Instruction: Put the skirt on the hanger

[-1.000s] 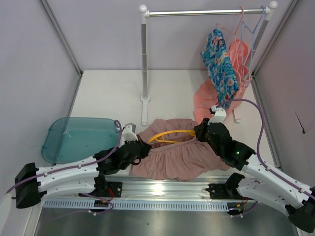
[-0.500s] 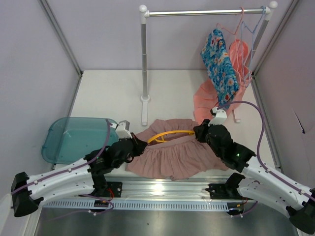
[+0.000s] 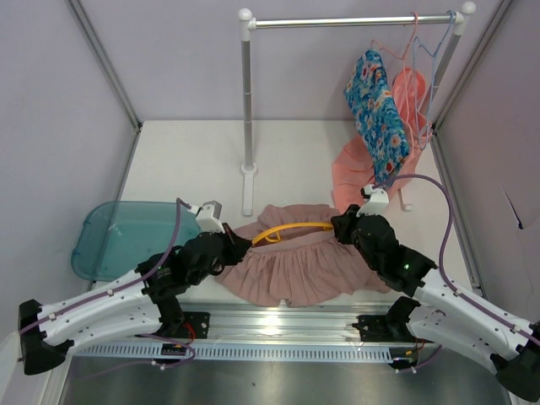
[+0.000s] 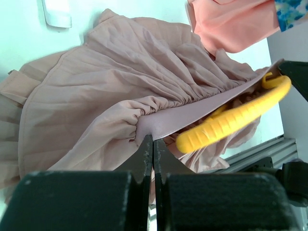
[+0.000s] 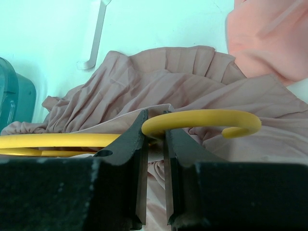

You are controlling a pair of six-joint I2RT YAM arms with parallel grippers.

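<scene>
A dusty-pink pleated fabric skirt (image 3: 287, 270) lies spread on the white counter (image 3: 186, 160) between the 2 arms, close to the near edge. The left jaws are pressed fully together on the left end of its gathered waistband, the fabric pinched flat between them in the left wrist view (image 4: 96, 96). A curved yellow plastic hanger (image 3: 291, 229) runs along the waistband opening, part of it tucked under the fabric. The right jaws stand narrow and clamp the hanger at the base of its hook (the hook curls out to the right of them in the right wrist view (image 5: 202, 118)), at the right end of the skirt. To the left, a teal translucent plastic tub (image 3: 118, 236) sits on the counter. Behind the skirt stands a white metal clothes rack (image 3: 246, 110), with 2 garments hanging at its right end: a blue floral one (image 3: 377, 114) and a coral one (image 3: 354, 169).
</scene>
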